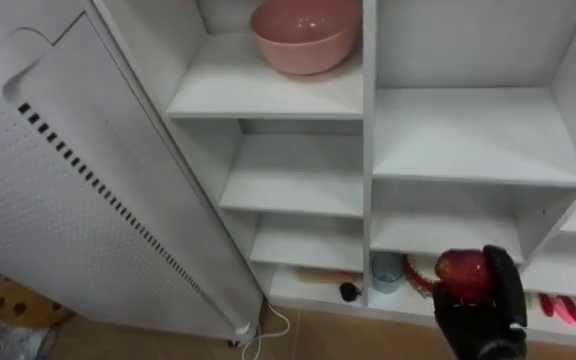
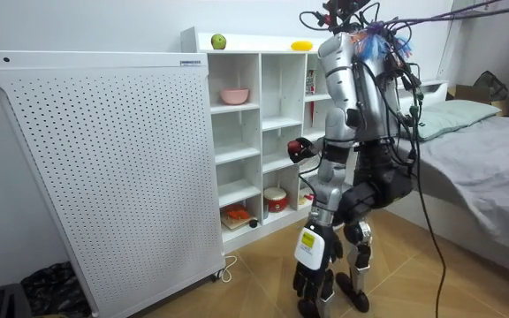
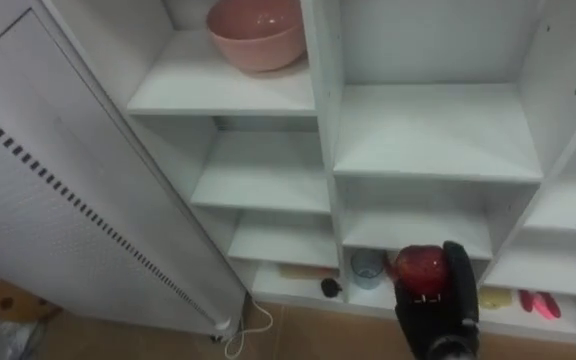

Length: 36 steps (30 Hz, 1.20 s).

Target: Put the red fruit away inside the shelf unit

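Note:
A red apple (image 1: pixel 465 275) sits in my right hand (image 1: pixel 490 312), whose dark fingers curl round it low in front of the white closet (image 1: pixel 368 110). In the room view that hand (image 2: pixel 302 148) is held out at the level of the middle shelves. My left hand (image 2: pixel 313 276) hangs by my side with relaxed fingers. On the closet's top lie a green apple (image 2: pixel 218 41) and a yellow fruit (image 2: pixel 301 45). A bare shelf (image 1: pixel 473 135) lies above the held apple.
A pink bowl (image 1: pixel 303 30) stands on an upper left shelf. The bottom shelves hold a blue cup (image 1: pixel 386 270), a red pot (image 2: pixel 275 199) and small red items (image 1: pixel 560 307). A white perforated panel (image 1: pixel 68 200) stands on the left, a bed (image 2: pixel 484 150) behind me.

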{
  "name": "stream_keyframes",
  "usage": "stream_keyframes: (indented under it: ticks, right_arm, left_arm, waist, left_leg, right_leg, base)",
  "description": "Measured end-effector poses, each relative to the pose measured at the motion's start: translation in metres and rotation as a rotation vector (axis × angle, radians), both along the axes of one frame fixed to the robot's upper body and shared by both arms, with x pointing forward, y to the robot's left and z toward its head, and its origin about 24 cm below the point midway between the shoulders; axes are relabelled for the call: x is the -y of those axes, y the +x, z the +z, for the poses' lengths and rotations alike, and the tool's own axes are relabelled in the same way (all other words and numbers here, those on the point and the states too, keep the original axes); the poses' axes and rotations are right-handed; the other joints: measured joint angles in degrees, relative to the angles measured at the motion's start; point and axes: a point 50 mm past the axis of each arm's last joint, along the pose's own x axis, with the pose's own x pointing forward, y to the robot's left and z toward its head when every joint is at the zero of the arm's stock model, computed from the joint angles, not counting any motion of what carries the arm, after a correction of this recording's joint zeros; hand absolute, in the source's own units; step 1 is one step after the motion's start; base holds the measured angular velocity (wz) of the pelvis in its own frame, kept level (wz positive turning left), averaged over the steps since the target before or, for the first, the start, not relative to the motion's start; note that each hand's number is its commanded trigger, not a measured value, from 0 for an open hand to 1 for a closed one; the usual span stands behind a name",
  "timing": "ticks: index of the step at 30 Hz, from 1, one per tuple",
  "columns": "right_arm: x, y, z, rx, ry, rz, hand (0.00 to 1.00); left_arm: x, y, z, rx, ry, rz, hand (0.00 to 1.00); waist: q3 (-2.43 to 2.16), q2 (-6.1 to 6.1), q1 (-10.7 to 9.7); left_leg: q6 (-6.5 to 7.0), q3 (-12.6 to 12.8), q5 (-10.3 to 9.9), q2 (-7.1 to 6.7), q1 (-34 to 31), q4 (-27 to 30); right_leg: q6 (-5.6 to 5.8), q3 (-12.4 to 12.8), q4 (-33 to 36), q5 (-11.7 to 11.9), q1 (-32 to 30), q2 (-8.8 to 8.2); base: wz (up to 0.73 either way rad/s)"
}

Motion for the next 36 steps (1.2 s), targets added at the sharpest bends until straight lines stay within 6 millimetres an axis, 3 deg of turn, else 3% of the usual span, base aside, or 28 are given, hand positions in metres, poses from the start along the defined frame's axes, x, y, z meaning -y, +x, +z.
stream_keyframes:
  ticks: [5, 8, 14, 21, 22, 23, 24, 36]
  right_arm:
    - [0.021, 0.014, 0.029, 0.049, 0.001, -0.066, 1.00]
    - [0.025, 0.017, 0.036, 0.064, 0.021, -0.084, 1.00]
    - [0.038, 0.020, 0.049, 0.057, -0.001, -0.107, 1.00]
    - [0.047, 0.025, 0.067, 0.071, -0.029, -0.116, 1.00]
    - [0.048, 0.027, 0.071, 0.075, -0.032, -0.119, 0.59]
    - [0.049, 0.028, 0.075, 0.082, -0.034, -0.120, 0.39]
    - [0.049, 0.029, 0.078, 0.085, -0.034, -0.122, 0.00]
    - [0.053, 0.031, 0.085, 0.052, -0.042, -0.152, 0.00]
  left_arm:
    - [-0.009, 0.005, 0.004, 0.048, -0.008, 0.053, 0.00]
    - [-0.011, 0.002, 0.005, 0.052, 0.005, 0.070, 0.00]
    - [-0.009, 0.002, 0.009, 0.096, 0.005, 0.068, 0.00]
    - [-0.011, -0.002, 0.011, 0.107, 0.025, 0.065, 0.00]
    - [-0.011, -0.002, 0.012, 0.114, 0.026, 0.054, 0.00]
    - [-0.010, 0.000, 0.013, 0.122, 0.024, 0.037, 0.00]
    - [-0.009, 0.001, 0.014, 0.131, 0.022, 0.026, 0.00]
    - [-0.006, 0.002, 0.021, 0.172, 0.011, -0.010, 0.00]
  waist:
    - [-0.01, 0.12, 1.1]
    - [-0.03, 0.15, 1.6]
    - [-0.05, 0.12, 2.7]
    - [-0.08, 0.01, 2.7]
    - [-0.10, 0.00, 2.7]
    - [-0.09, -0.01, 2.7]
    - [-0.10, 0.01, 2.7]
    - [-0.10, 0.00, 2.8]
  left_leg:
    - [-0.04, -0.5, -0.7, 0.30, -6.0, 5.2]
    - [0.06, -0.5, -0.8, 0.26, -7.5, 6.2]
    - [0.32, -0.1, -1.0, -0.23, -10.4, 7.9]
    - [0.43, 0.0, -1.8, -0.37, -13.7, 11.8]
    - [0.48, 0.0, -2.2, -0.31, -14.5, 12.8]
    - [0.50, -0.1, -2.4, -0.20, -15.3, 13.7]
    - [0.53, 0.0, -2.5, 0.12, -15.8, 14.4]
    - [0.44, -0.5, -3.2, 0.28, -16.2, 16.1]
  right_leg:
    - [-0.72, -2.0, 4.6, -1.6, -4.5, -1.11]
    - [-0.82, -2.4, 5.9, -2.0, -5.7, -1.35]
    - [-0.88, -2.3, 8.9, -2.8, -8.9, -3.11]
    - [-1.03, -1.4, 13.0, -4.2, -12.2, -3.73]
    - [-1.18, -1.6, 14.0, -4.6, -12.8, -4.02]
    - [-1.32, -1.7, 14.7, -4.9, -13.4, -4.12]
    - [-1.46, -2.1, 15.0, -5.0, -13.6, -4.10]
    - [-1.58, -2.4, 16.5, -5.7, -13.5, -4.26]
  base:
    - [0.25]
    - [0.14]
    - [0.10]
    - [0.02]
    - [0.05]
    - [0.05]
    - [0.04]
    - [0.03]
